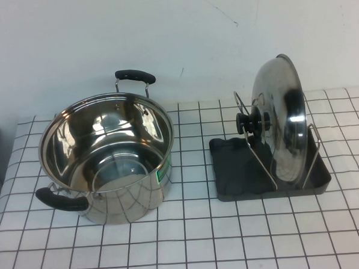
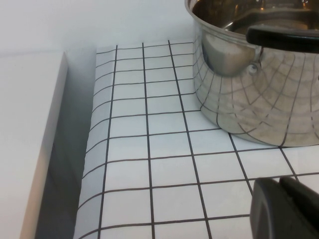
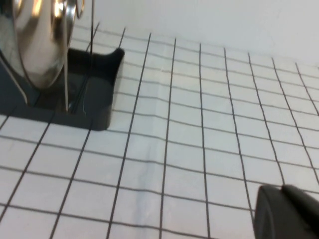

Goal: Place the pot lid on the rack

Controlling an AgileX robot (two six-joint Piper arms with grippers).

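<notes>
The shiny pot lid (image 1: 281,120) stands on edge in the rack (image 1: 230,174), held between the silver wire loops (image 1: 252,146), its black knob (image 1: 251,123) facing the pot. The right wrist view shows the lid (image 3: 40,40) and the dark tray's corner (image 3: 102,107). My right gripper (image 3: 282,191) is shut and empty, low over the checked cloth beside the rack, apart from it. My left gripper (image 2: 280,181) is shut and empty, low over the cloth, a short way from the pot. Neither gripper shows in the high view.
The deep steel pot (image 1: 108,156) with two black handles stands open on the left of the checked cloth; the left wrist view shows its wall (image 2: 259,89). The cloth's left edge (image 2: 87,149) drops to a white surface. A white wall rises behind.
</notes>
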